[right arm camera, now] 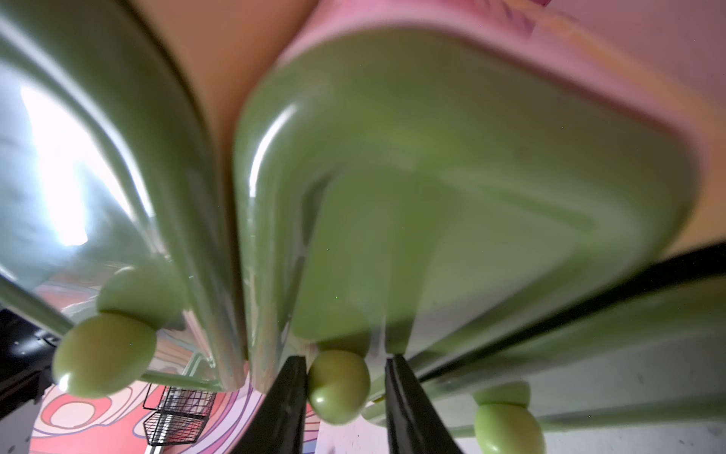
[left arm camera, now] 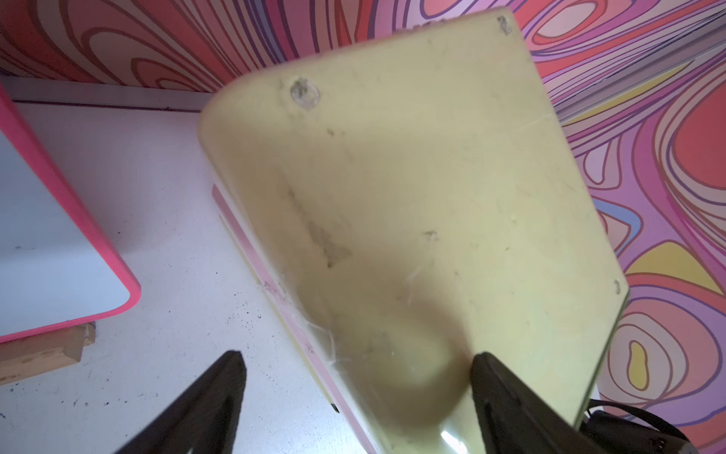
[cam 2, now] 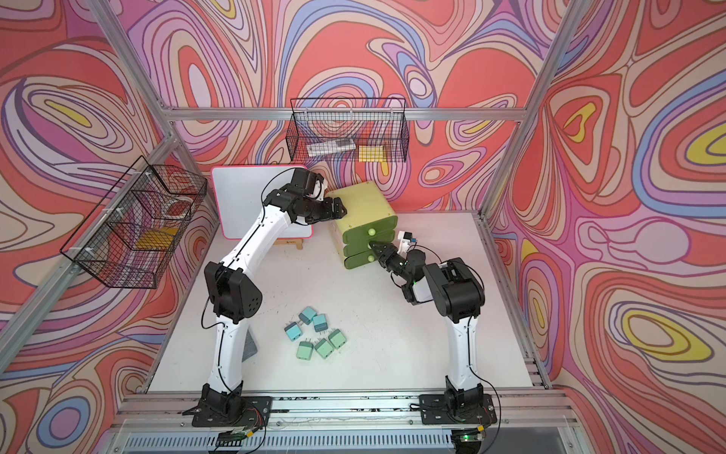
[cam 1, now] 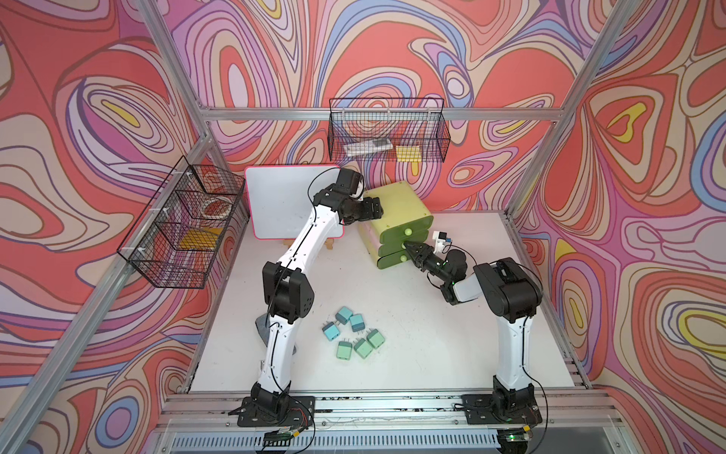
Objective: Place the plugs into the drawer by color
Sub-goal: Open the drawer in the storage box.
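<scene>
Pinch the knob (right arm camera: pixel 338 387) centred between the right gripper's (right arm camera: pixel 345 358) spread jaws; pull straight. Left gripper's (left arm camera: pixel 357 354) spread jaws brace the chest (left arm camera: pixel 412 188).

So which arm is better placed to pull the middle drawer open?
Right. The right claw straddles the middle knob, with a finger on either side. The left claw sits open on top of the chest, away from the knobs, and is likely just steadying it.

Yellow-green drawer (cam 1: pixel 396 204) — darker green fronts (cam 1: pixel 389 236); plugs (cam 1: pixel 356 322) blue, seemingly mint.
</scene>
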